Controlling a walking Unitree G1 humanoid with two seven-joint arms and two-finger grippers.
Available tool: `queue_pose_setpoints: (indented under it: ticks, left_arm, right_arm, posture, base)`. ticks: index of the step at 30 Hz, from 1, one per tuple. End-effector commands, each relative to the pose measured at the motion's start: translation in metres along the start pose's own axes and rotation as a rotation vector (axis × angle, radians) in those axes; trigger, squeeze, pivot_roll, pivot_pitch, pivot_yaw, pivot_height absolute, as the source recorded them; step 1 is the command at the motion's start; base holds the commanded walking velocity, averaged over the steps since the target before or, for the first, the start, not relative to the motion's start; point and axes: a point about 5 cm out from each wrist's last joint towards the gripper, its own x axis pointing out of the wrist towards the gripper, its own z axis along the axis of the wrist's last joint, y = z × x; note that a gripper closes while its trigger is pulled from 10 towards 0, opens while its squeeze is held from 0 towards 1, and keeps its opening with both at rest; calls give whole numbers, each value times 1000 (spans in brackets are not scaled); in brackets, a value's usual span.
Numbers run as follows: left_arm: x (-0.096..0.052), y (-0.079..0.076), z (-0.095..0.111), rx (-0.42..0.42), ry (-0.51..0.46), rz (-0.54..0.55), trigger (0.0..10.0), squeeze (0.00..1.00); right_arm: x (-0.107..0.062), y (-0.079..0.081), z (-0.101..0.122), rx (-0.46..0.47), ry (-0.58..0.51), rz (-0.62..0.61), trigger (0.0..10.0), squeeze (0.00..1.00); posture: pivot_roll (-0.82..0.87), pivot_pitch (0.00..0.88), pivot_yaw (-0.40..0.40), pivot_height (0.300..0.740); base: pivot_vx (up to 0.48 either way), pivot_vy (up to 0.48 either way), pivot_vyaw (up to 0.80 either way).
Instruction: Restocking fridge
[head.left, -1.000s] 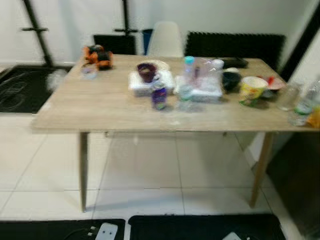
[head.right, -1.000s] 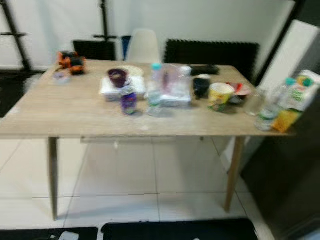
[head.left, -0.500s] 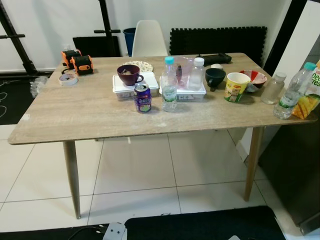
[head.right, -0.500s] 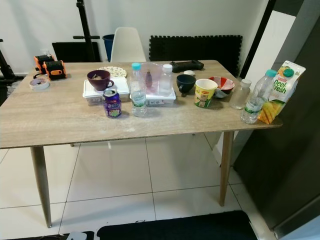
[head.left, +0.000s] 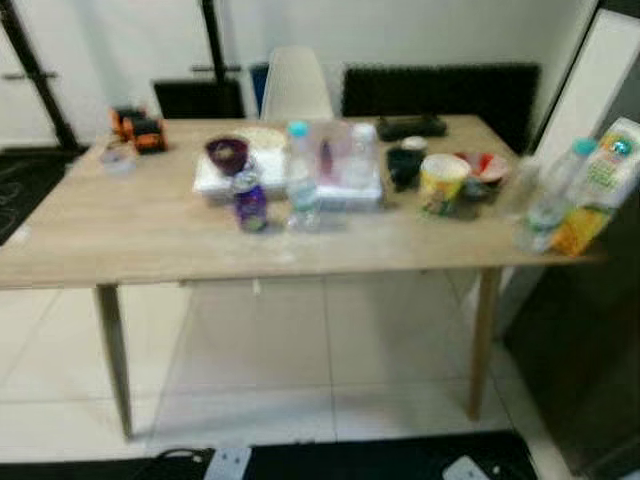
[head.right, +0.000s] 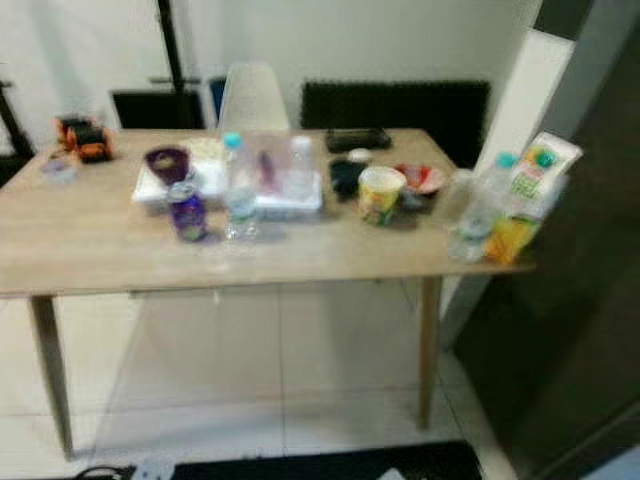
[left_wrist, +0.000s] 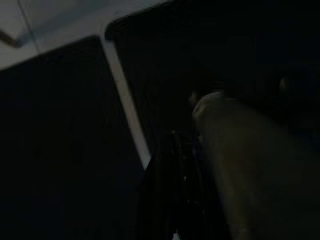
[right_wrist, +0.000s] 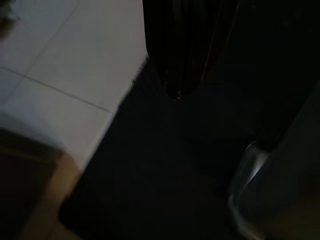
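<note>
Room: white tiled floor (head.left: 300, 350) and a white wall are seen behind a wooden tabletop (head.left: 150, 235), with a white chair (head.left: 298, 82) and a dark foam panel (head.left: 440, 90) at the far side.

Tabletop load: a purple can (head.left: 250, 207), a water bottle with a teal cap (head.left: 301, 180), a purple mug (head.left: 227, 155) on a white lidded box (head.left: 222, 180), a clear container (head.left: 345, 165), a black cup (head.left: 404, 165), a yellow noodle cup (head.left: 441, 184) and a red bowl (head.left: 482, 167) are grouped mid-table; orange-and-black gear (head.left: 137, 127) sits at the far left corner.

Restock items at the right edge: a second bottle (head.right: 478, 208) and a juice carton (head.right: 527, 196) stand just beside each other, right next to a tall dark appliance (head.right: 580, 260), probably the fridge.

What changed: compared with half a second ago the whole picture has slid sideways and gone blurry, so the camera was turned toward the right; nothing on the tabletop appears to have been moved.

Meaning for the task: it looks like the approach is still being lined up; nothing has been picked up yet.

Left claw (left_wrist: 180, 200): on the move, hung in deep shade over the floor; open or closed can't be told.

Right claw (right_wrist: 185, 55): also hung low over a dark mat and tile, nothing seen in it; finger state can't be told either.
</note>
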Motion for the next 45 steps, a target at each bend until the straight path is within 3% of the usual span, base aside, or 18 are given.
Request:
queue_pose_setpoints:
  ticks: [1, 16, 38, 42, 45]
  left_arm:
    - [-1, -2, -7, 5, 24, 0, 10000, 0]
    - [-1, -6, -11, 8, 45, -5, 10000, 0]
    - [-1, -9, -14, 4, 58, -19, 10000, 0]
    - [-1, -9, -13, -29, 43, -20, 10000, 0]
    - [-1, -10, -12, -8, 46, -38, 10000, 0]
  right_arm:
    - [0, 4, -3, 1, 9, 14, 10000, 0]
    - [0, 6, -4, -7, 8, 21, 10000, 0]
    - [0, 6, -3, 14, 4, 23, 10000, 0]
    - [0, 6, -3, 17, 4, 25, 10000, 0]
    - [0, 6, -3, 19, 4, 27, 10000, 0]
  posture:
    - [-78, 0, -8, 740]
    - [-76, 0, -11, 740]
    - [-78, 0, -12, 740]
    - [-81, 0, -8, 740]
    - [-82, 0, -9, 740]
  base:
    - [0, 0, 0]
    - [0, 0, 0]
    - [449, 0, 0]
    - [85, 0, 0]
    - [0, -111, 0]
